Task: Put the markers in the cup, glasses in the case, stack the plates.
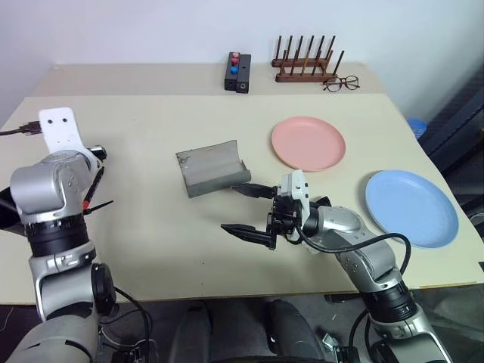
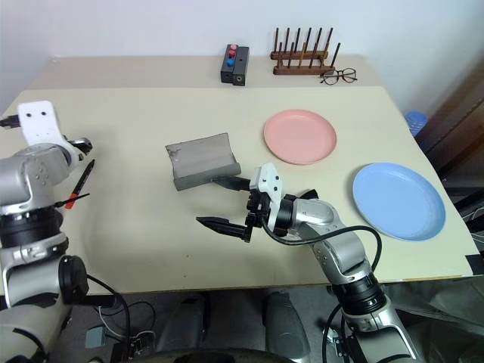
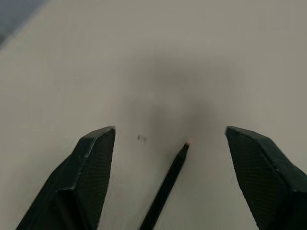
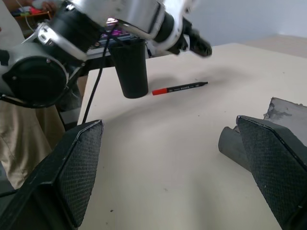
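Plates: two, pink plate at 1 o'clock, blue plate at 3 o'clock. Marker: one. Cup: one. Grey case: one. Spectacles: one pair. Wooden rack: one. Black box: one.
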Robot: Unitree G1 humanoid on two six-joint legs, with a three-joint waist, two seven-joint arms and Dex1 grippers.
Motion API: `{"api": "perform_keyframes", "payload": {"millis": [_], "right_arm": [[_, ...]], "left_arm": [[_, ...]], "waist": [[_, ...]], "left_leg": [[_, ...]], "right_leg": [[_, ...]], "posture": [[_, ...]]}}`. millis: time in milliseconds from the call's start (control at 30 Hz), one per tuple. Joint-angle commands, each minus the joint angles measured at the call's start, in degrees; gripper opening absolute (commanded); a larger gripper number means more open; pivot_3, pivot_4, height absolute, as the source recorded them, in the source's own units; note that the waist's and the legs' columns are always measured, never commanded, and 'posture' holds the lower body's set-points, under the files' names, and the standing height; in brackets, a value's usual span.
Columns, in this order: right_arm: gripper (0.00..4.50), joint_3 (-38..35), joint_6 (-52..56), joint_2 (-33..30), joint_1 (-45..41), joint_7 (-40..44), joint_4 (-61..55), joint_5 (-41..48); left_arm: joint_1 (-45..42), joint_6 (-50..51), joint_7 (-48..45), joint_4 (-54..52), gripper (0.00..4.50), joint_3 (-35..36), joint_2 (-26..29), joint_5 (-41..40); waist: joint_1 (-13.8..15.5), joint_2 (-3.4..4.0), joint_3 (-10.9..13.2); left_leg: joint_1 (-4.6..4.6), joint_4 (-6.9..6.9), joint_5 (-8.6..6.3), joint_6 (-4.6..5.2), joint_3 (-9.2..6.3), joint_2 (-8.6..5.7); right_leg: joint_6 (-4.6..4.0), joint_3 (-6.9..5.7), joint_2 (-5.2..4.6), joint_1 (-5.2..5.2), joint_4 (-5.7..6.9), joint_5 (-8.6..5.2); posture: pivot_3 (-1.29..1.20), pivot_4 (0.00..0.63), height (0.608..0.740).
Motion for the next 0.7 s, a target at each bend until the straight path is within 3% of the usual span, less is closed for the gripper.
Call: {"api": "perform_keyframes", "payload": {"millis": [33, 300, 633, 700], "right_arm": [[4.5, -0.4, -0.3, 0.4, 0.3, -0.9, -2.2, 0.2], [4.5, -0.6, -0.3, 0.2, 0.9, -1.8, -2.6, 0.4], [4.5, -0.5, -0.3, -0.1, 0.6, -1.0, -2.2, 0.6], [4.5, -0.5, -0.1, -0.2, 0.5, -0.9, -2.3, 0.7]], "left_arm": [[-3.5, -1.5, -0.5, 5.2, 3.89, 1.0, -0.5, 1.0], [-4.5, -1.5, 0.5, 13.3, 3.89, 3.3, -0.1, 2.6], [-4.4, 0.8, 3.3, 13.2, 3.89, 11.4, -3.9, 1.8], [-4.4, 1.2, 3.9, 12.3, 3.38, 13.5, -5.0, 1.5]], "waist": [[0.0, 0.0, 0.0], [-0.1, 0.0, 0.0], [0.0, 0.0, 0.0], [0.0, 0.0, 0.0]], "left_leg": [[-0.01, 0.0, 0.0, 0.0, 0.0, 0.0], [-0.02, -0.09, 0.01, -0.02, 0.0, 0.0], [-0.02, -0.07, 0.03, -0.06, 0.01, 0.0], [-0.02, -0.07, 0.04, -0.06, 0.01, 0.0]], "right_leg": [[0.0, 0.0, -0.01, 0.0, 0.0, 0.0], [0.02, -0.01, 0.0, -0.09, 0.03, 0.01], [0.03, -0.01, -0.02, -0.06, 0.04, 0.02], [0.04, -0.01, -0.02, -0.06, 0.04, 0.02]], "posture": [[0.0, 0.15, 0.74], [0.0, 0.15, 0.74], [0.0, 0.15, 0.74], [0.0, 0.15, 0.74]]}}
